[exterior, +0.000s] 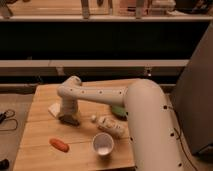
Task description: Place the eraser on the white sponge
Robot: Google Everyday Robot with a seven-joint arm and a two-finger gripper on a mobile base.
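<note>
One tool (69,119) (low over the table), one white sponge (54,108), one bottle (112,126), one cup (103,144)

A single view is given, taken from above and behind the arm (145,115), looking forward and downward. The bench (42,132) is seen at middling range, almost whole, with dark shelving beyond it. The right foreground is filled by the near arm segment. The pincer (69,119) is seen lowered at the bench's left-centre.
</note>
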